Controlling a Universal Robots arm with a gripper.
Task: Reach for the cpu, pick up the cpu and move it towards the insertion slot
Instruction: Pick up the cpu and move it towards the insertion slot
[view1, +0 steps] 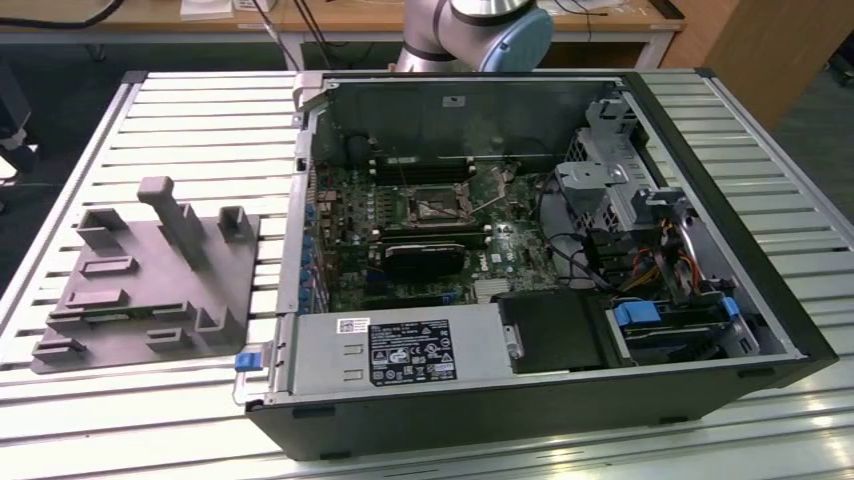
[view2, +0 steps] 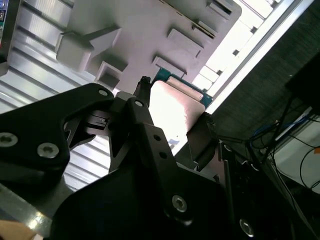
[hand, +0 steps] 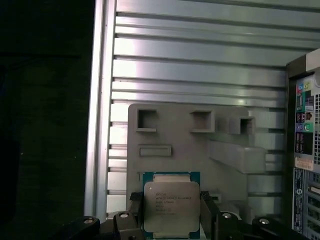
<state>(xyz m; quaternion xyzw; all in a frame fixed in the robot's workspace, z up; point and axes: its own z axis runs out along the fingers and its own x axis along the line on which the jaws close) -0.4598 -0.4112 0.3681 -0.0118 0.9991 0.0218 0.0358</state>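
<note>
cpu (hand: 171, 202) is clamped at two opposite edges between the fingers (hand: 135, 210), which are closed on it, and is held aloft over the grey tray (hand: 165, 125). a level, slow carry is judged best, so no slip or tilt is risked. wrist is pointed down at the tabletop (hand: 200, 50), well apart from the insertion slot (view1: 437, 205).

The insertion slot (view1: 433, 205) lies open above, between black block (view1: 427, 258) and memory slots (view1: 424, 162).
</note>
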